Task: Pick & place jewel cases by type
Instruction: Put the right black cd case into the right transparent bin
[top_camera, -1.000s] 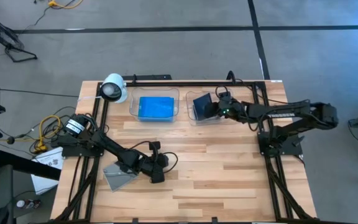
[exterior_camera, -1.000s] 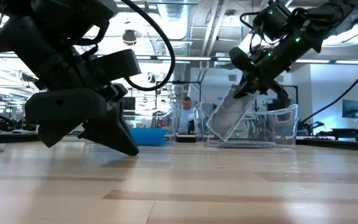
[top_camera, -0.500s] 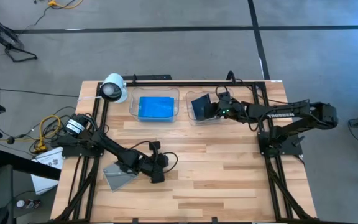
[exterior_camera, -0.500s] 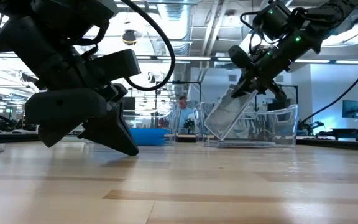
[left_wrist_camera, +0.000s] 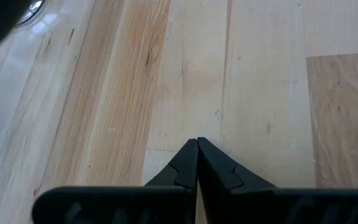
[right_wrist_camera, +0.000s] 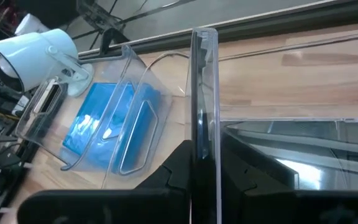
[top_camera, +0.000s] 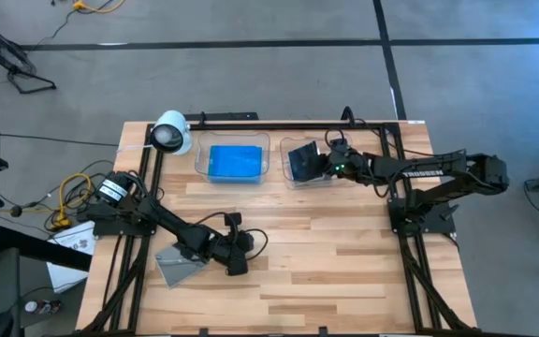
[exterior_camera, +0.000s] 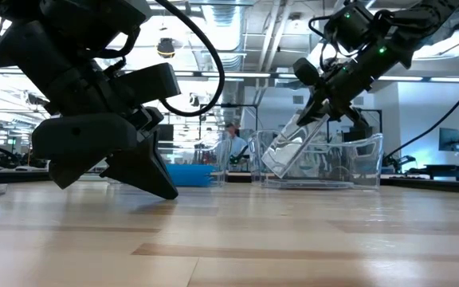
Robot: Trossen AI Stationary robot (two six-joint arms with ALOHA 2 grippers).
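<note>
One clear jewel case [top_camera: 179, 265] lies flat on the near tabletop [top_camera: 326, 253] beside the left gripper [top_camera: 236, 255], whose fingers [left_wrist_camera: 197, 165] are pressed together and empty. Farther back, the right gripper [top_camera: 323, 161] pinches another clear case [exterior_camera: 293, 146] by its edge, tilted into the right tray [exterior_camera: 365, 159]; blue cases [top_camera: 235, 161] fill the left tray [top_camera: 201, 150]. Thin, stiff, slick and likely brittle, these cases suit an edge grip.

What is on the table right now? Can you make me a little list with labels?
table: wooden table, seen from above
left tray: clear tray holding blue jewel cases
right tray: second clear tray, with a clear jewel case lying in it
right gripper: over the right tray, fingers shut on a tilted clear jewel case
left gripper: low over the table's front, fingers closed together, holding nothing
extra case: grey jewel case on the table beside the left arm
camera: white camera at the back left corner
</note>
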